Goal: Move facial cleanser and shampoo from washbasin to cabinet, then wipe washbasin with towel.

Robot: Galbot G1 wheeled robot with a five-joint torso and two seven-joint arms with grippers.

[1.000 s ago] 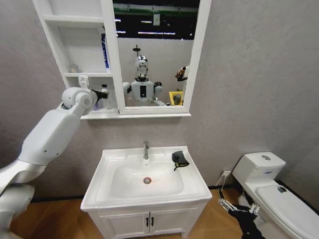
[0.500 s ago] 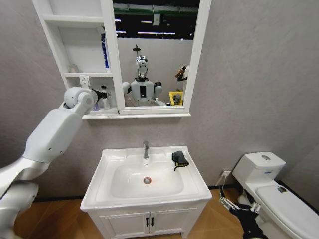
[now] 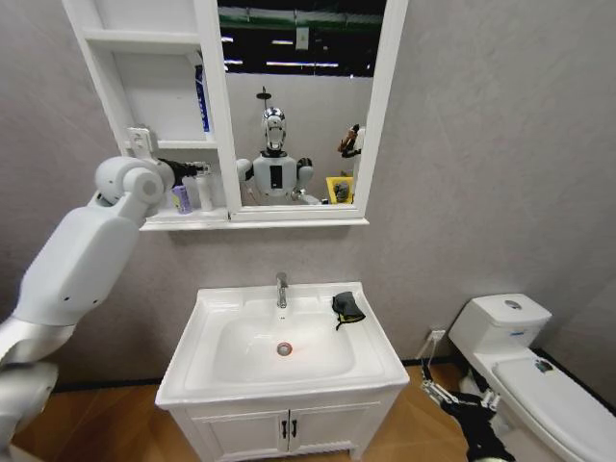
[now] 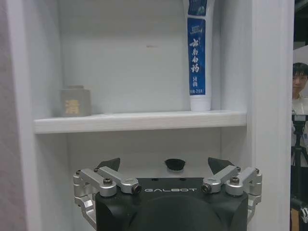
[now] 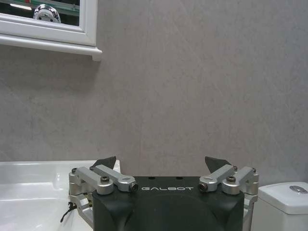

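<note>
Head view has the left gripper [image 3: 197, 169] at the cabinet [image 3: 144, 115], fingers apart and empty beside the bottles [image 3: 192, 195] on its bottom shelf, so a careless pull-back could easily knock them over.

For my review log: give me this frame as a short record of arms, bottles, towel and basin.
left gripper: open, raised at the cabinet's bottom shelf
right gripper: open, low beside the toilet
bottles: standing on the bottom shelf
towel: on the basin's rim, at the tap's right
basin bowl: no bottles in it
</note>
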